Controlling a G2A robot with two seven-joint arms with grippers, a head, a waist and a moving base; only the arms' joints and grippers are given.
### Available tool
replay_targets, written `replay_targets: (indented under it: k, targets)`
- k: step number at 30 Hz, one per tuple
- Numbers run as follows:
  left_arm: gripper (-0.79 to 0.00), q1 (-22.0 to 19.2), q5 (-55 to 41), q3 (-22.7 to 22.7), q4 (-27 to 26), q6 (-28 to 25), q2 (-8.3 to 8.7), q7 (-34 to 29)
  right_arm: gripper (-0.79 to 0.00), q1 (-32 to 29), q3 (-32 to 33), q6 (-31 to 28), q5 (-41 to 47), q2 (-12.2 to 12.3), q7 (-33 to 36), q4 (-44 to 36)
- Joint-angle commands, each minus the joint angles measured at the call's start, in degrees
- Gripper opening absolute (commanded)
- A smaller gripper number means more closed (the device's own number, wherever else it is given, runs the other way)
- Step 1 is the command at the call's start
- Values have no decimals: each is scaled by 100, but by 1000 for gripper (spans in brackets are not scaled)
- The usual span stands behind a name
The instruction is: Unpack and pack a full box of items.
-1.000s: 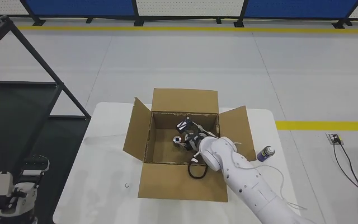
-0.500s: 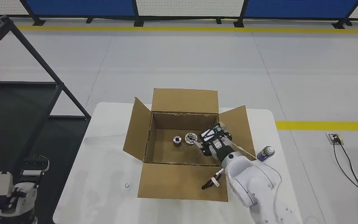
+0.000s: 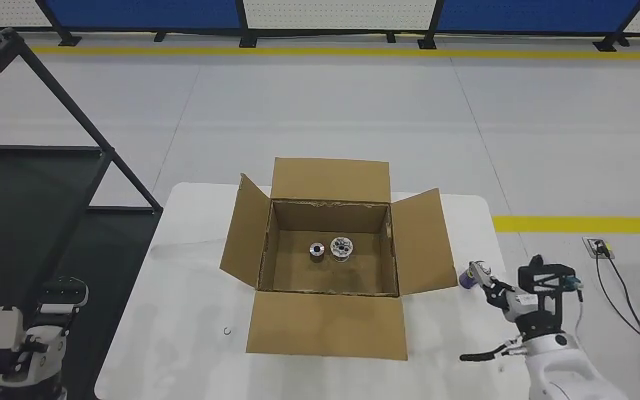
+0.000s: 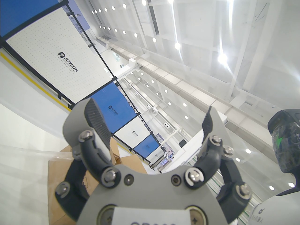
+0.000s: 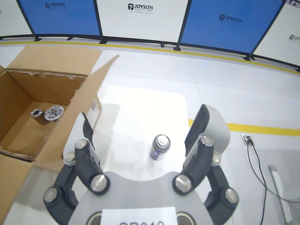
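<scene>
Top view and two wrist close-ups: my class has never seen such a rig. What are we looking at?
This is a two-armed robot at a white table. The top view looks down from above its arms; the others come from cameras on its wrists. An open cardboard box holds a metal ring and a flanged metal disc. A spray can stands on the table beside the box. The right pincer is open and empty, facing the can; the left pincer, also open, points at the ceiling.
</scene>
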Motion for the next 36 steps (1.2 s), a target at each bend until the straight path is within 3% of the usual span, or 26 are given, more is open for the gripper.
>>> replay_targets:
  k: [1,8,19,20,21,23,25,26,32,36]
  targets:
    - [0,0,0,0,0,0,0,0,0,-72,184,-185,211,13,-3,231]
    - [0,0,0,0,0,0,0,0,0,580,104,-905,281,84,324,1585]
    - [0,0,0,0,0,0,0,0,0,1853,-171,-1476,356,158,408,3541]
    - [0,0,0,0,0,0,0,0,-163,1920,-176,-1518,357,166,386,3656]
    - [0,0,0,0,0,0,0,0,-422,1977,-178,-1561,364,174,368,3752]
    - [0,0,0,0,0,0,0,0,-619,2064,-188,-1625,375,188,343,3898]
    - [0,0,0,0,0,0,0,0,-754,2129,-215,-1663,372,198,322,3994]
    - [0,0,0,0,0,0,0,0,-785,2154,-229,-1675,376,203,311,4032]
    - [0,0,0,0,0,0,0,0,-785,2164,-269,-1615,401,222,143,4005]
    - [0,0,0,0,0,0,0,0,-785,1926,-230,-1367,548,213,-187,3579]
